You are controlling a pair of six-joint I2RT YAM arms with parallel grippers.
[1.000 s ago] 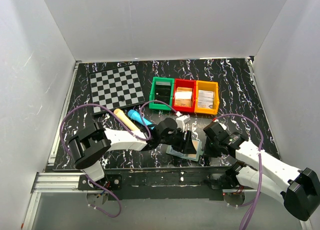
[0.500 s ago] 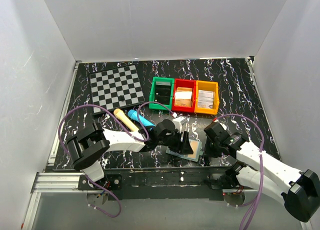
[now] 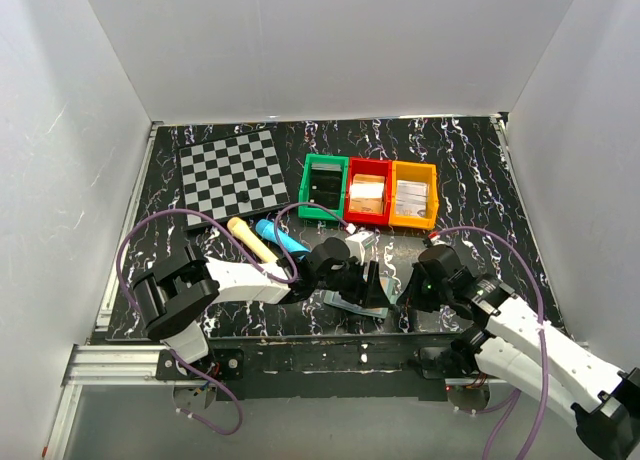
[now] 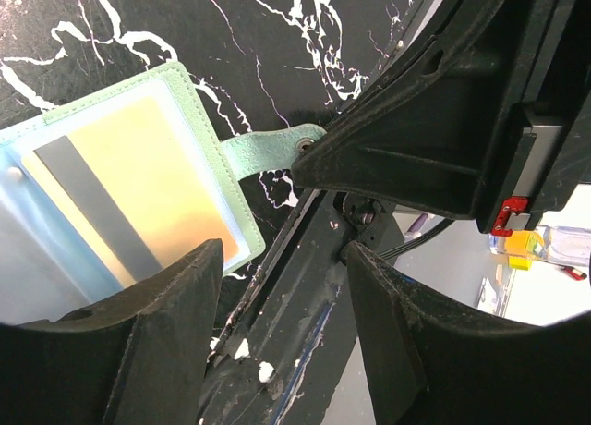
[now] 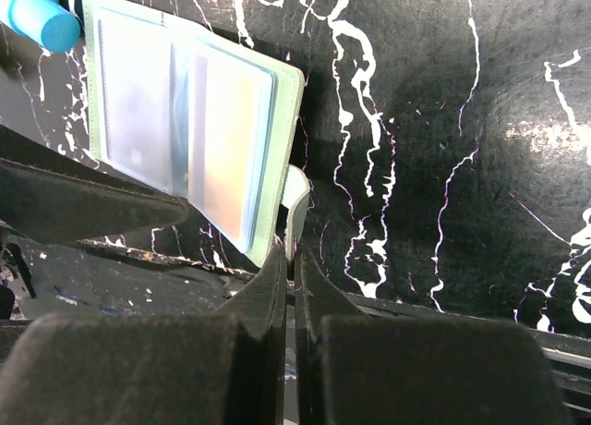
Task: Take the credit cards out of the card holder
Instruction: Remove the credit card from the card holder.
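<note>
The card holder [image 5: 185, 120] lies open on the black marbled table near its front edge, pale green rim up and clear pockets showing. A pale card with a grey stripe [image 4: 138, 199] sits in the pocket panel next to the tab [image 4: 263, 152]. My right gripper [image 5: 293, 259] is shut on that tab [image 5: 295, 194] at the holder's edge. My left gripper [image 4: 282, 259] hovers open over the holder's corner and the table's front rail, with nothing between its fingers. From above, the left gripper [image 3: 368, 283] covers most of the holder [image 3: 345, 305].
A blue cylinder [image 3: 280, 237] and a wooden-handled tool [image 3: 252, 240] lie just behind the left arm. A checkered board [image 3: 233, 172] sits at the back left. Green [image 3: 324, 188], red [image 3: 368, 192] and orange [image 3: 414, 194] bins stand in a row behind the holder.
My right arm has shifted left with the tab in its jaws, and the holder has slid a little left under the left gripper. The left jaws have widened slightly.
</note>
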